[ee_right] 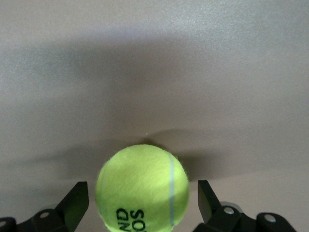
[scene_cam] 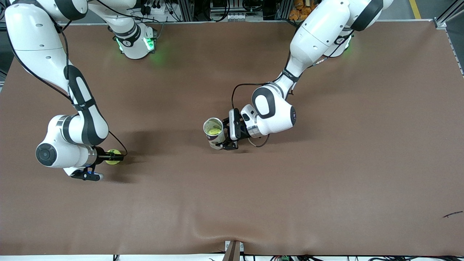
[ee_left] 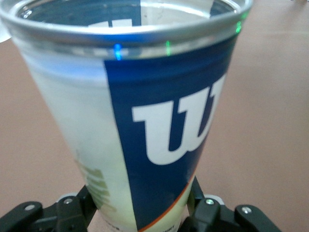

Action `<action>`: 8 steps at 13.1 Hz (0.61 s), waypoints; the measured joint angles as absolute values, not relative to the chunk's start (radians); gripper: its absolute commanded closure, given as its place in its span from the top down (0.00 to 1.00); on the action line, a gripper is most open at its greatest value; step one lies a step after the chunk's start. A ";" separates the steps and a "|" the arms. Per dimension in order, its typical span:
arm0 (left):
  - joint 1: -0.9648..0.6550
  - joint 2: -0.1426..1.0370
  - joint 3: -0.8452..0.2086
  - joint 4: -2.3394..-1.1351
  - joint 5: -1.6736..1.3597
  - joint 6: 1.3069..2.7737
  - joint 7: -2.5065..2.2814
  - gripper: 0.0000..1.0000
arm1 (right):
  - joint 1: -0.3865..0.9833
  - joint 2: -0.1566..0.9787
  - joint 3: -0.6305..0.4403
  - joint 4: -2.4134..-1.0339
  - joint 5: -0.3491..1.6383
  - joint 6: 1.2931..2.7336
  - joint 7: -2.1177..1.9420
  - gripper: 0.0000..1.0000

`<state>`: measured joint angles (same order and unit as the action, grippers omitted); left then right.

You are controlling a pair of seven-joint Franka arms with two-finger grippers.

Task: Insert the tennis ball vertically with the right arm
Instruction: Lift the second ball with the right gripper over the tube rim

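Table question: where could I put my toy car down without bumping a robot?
Bare table runs along the front camera's edge and fills the left arm's end. Crowded spots: mid-table, where the left gripper is shut on the can, and where the open right gripper straddles the tennis ball.

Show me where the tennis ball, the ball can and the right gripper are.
tennis ball (ee_right: 142, 188): right wrist view, middle of its felt.
ball can (ee_left: 159, 130): left wrist view, blue label on its side wall.
right gripper (scene_cam: 113, 156): front view, midway between its fingers, around the ball.
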<state>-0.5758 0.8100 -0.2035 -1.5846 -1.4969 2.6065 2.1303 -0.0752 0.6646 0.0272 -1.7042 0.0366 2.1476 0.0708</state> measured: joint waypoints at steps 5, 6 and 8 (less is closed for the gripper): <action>-0.576 0.810 -0.203 -1.585 -1.497 2.607 2.130 0.75 | -0.075 0.658 0.030 -1.703 0.037 2.142 0.081 0.62; -0.576 0.810 -0.203 -1.585 -1.497 2.606 2.130 0.75 | -0.075 0.657 0.032 -1.696 0.037 2.128 0.084 0.62; -0.576 0.810 -0.203 -1.585 -1.497 2.606 2.130 0.75 | -0.072 0.646 0.041 -1.660 0.037 2.063 0.119 0.62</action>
